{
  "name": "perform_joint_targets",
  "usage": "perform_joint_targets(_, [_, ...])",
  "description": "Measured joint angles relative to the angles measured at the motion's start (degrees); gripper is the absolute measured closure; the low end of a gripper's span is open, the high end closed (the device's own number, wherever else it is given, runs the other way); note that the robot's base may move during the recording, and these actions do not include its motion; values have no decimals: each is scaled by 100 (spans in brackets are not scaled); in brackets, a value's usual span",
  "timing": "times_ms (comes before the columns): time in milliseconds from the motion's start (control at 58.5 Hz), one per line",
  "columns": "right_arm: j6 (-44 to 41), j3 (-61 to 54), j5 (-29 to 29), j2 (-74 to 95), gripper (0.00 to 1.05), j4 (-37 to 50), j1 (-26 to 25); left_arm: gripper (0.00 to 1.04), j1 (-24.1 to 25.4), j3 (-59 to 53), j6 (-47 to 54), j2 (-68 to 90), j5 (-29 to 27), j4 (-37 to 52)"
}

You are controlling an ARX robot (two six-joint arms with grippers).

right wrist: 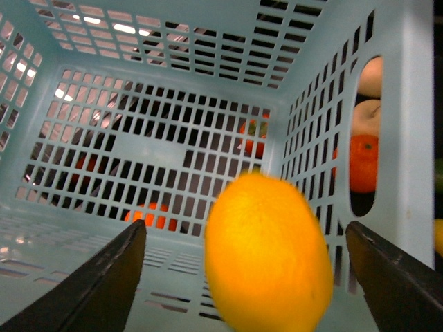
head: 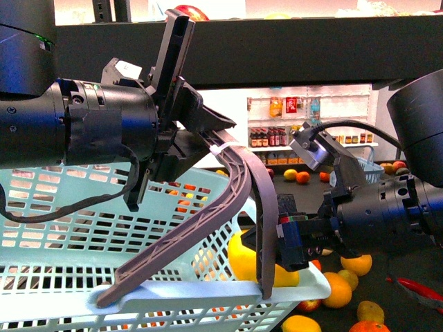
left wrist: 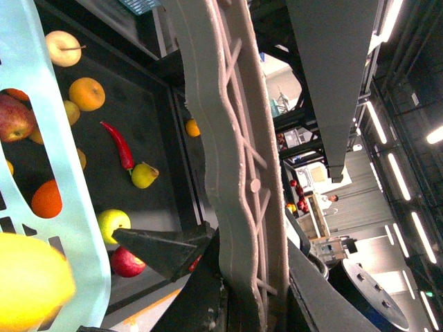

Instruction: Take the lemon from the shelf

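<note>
The lemon (right wrist: 266,252) is yellow and oval and sits between the wide-open jaws of my right gripper (right wrist: 243,227), touching neither finger, over the inside of the light blue basket (right wrist: 173,83). In the front view the lemon (head: 242,259) shows just inside the basket's (head: 69,200) near corner, next to my right gripper (head: 291,242). My left gripper (head: 187,131) is shut on the grey basket handle (head: 228,187) and holds the basket up; the handle (left wrist: 228,138) runs through its jaws (left wrist: 242,277). The black shelf's beam (head: 277,48) crosses above.
The shelf's dark tray (head: 394,263) holds oranges (head: 356,264), a red chili (head: 419,290) and other fruit. The left wrist view shows the tray (left wrist: 159,117) with a chili (left wrist: 119,144), an orange (left wrist: 87,93) and apples. White wall shelves of bottles (head: 311,131) stand far behind.
</note>
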Motion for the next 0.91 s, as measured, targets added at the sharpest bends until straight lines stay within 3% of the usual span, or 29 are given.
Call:
perform_joint_targets(171, [332, 275, 13, 0, 7, 299, -306, 94, 0, 0, -17, 9, -4, -11])
perform_joint_targets(462, [372, 1272, 142, 485, 7, 612, -1552, 94, 0, 0, -2, 9, -22, -13])
perform_joint_targets(633, [-363, 1451, -79, 1530, 7, 662, -2087, 94, 0, 0, -33, 9, 11, -13])
perform_joint_targets(787, [-1202, 1390, -201, 2474, 7, 774, -2188, 94, 0, 0, -24, 9, -2, -13])
perform_joint_targets(906, [-2793, 1279, -385, 3250, 7, 680, -2065, 94, 0, 0, -20, 9, -7, -13])
